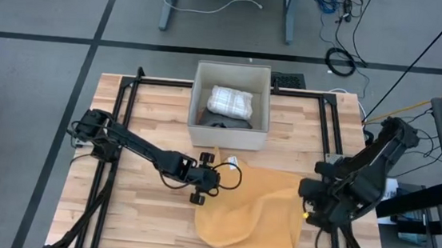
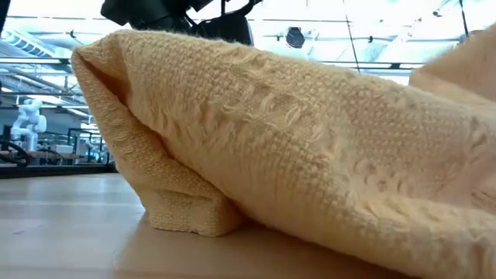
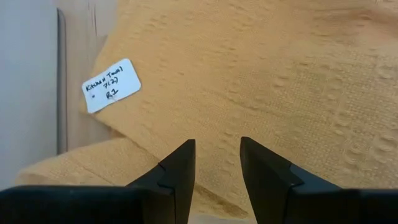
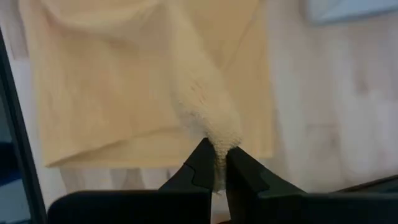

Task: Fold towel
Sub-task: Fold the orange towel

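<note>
Hovering with parted fingers over the left edge of the rumpled yellow woven towel (image 1: 257,211) lying on the wooden table (image 1: 132,221), the left gripper (image 3: 217,171) faces the right gripper (image 4: 221,165), clamped on the towel's right edge.

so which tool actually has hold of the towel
The right tool, shut on a bunched edge of the yellow towel; the left tool is open above the cloth.
</note>
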Robot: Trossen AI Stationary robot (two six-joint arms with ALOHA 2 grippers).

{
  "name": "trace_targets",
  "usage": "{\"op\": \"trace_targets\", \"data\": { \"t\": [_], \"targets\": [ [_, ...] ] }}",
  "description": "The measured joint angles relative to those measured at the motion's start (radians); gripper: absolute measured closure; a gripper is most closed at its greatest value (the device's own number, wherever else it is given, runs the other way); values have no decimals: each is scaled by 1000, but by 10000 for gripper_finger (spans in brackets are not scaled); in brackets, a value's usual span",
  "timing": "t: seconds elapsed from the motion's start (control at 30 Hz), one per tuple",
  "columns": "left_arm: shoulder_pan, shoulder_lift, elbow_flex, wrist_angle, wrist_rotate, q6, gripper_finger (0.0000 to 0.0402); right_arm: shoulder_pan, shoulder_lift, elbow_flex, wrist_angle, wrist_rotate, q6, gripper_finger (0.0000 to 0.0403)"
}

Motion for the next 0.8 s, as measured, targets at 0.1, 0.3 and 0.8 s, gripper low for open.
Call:
{"op": "trace_targets", "data": {
  "t": [0.1, 0.3, 0.8],
  "targets": [
    [8, 0, 0, 15, -2, 5, 268, -5, 1, -112, 110, -71, 0, 391],
    [96, 2, 0, 133, 14, -22, 268, -2, 1, -314, 361, -84, 2, 389],
    [242, 159, 0, 228, 212, -138, 268, 25, 0, -483, 605, -41, -3, 388]
  ]
}}
